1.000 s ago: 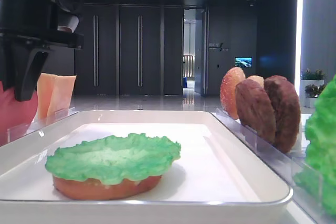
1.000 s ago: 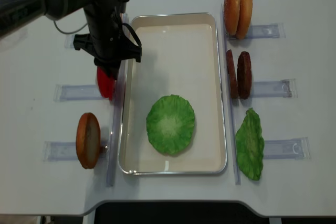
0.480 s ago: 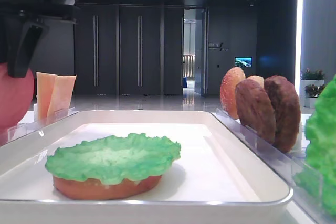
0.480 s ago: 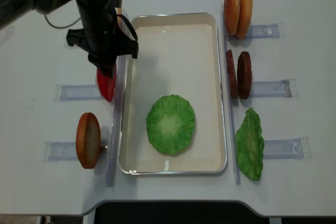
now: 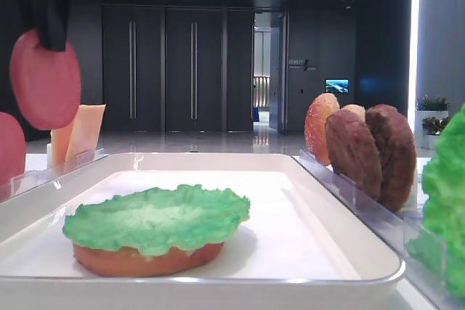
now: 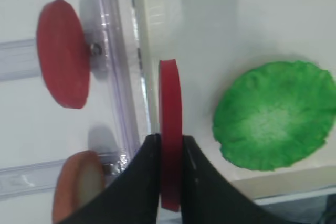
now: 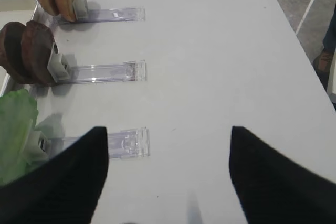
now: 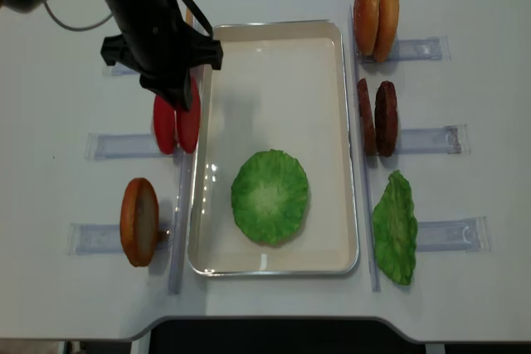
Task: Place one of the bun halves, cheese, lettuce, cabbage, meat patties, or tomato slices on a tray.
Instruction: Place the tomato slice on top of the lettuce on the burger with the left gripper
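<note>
Our left gripper (image 6: 169,153), clamped on one flat round red plastic tomato slice (image 6: 170,129), has lifted it off its rack; it now hangs over the white rectangular tray's (image 8: 274,31) left rim; next comes lowering it onto the ruffled green lettuce (image 8: 270,196).

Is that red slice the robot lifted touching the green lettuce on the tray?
Apart. The low exterior view shows the tomato slice hanging in the left gripper, well above and left of the lettuce.

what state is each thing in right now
left claw: shut on a tomato slice, lifted
held tomato slice: upright, in the air
other tomato slice: standing in its rack
lettuce: flat on a bun half in the tray
right claw: open, empty
meat patties: upright in rack
</note>
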Controlling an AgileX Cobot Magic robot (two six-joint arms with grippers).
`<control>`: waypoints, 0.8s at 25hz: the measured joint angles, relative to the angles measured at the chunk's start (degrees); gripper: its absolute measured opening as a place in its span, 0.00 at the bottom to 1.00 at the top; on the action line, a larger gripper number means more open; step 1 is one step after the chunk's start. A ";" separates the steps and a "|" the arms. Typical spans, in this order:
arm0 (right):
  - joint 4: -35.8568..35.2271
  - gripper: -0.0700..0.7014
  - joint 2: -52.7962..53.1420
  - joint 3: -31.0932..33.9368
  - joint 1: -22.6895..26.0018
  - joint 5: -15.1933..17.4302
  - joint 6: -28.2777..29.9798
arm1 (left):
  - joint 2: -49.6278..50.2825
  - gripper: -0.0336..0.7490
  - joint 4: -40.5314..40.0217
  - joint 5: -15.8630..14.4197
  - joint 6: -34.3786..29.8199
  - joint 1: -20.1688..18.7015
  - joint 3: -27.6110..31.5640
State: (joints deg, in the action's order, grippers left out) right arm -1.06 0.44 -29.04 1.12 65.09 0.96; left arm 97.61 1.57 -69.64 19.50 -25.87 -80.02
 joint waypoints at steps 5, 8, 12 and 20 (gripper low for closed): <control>0.00 0.70 0.00 0.00 0.00 0.00 0.00 | -3.59 0.13 8.39 -0.04 -4.68 0.00 1.72; 0.00 0.70 0.00 0.00 0.00 0.00 0.00 | -5.59 0.13 12.82 0.31 -7.73 0.00 5.89; 0.00 0.70 0.00 0.00 0.00 0.00 0.00 | -8.04 0.13 20.62 6.65 -14.20 0.00 12.04; 0.00 0.70 0.00 0.00 0.00 0.00 0.00 | -10.46 0.13 37.21 19.78 -29.55 0.00 23.98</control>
State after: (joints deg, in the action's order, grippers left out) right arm -1.06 0.44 -29.04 1.12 65.09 0.96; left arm 87.15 38.78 -49.85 -10.06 -25.87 -56.04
